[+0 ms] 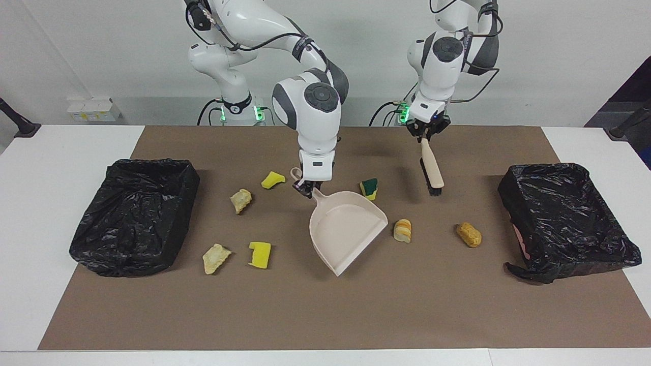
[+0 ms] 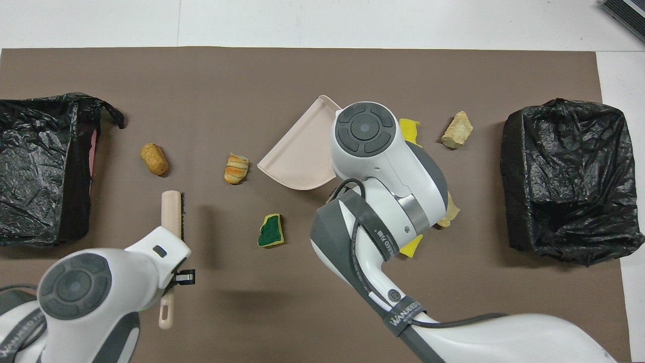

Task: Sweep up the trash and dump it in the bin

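One brown mat (image 1: 330, 310) covers most of the white table (image 1: 30, 244), with a pale wall above it. Two black-lined bins (image 1: 135, 216) (image 1: 567, 218) sit at its ends. The right gripper (image 1: 306, 189), jaws clamped on the handle, holds the beige dustpan (image 1: 346, 231) tilted over the mat's middle. The left gripper (image 1: 426, 134), jaws closed on the brush (image 1: 431, 168), hangs over the mat near the robots. Seven scraps of trash (image 1: 403, 230) lie scattered on the mat around the dustpan, between the bins.
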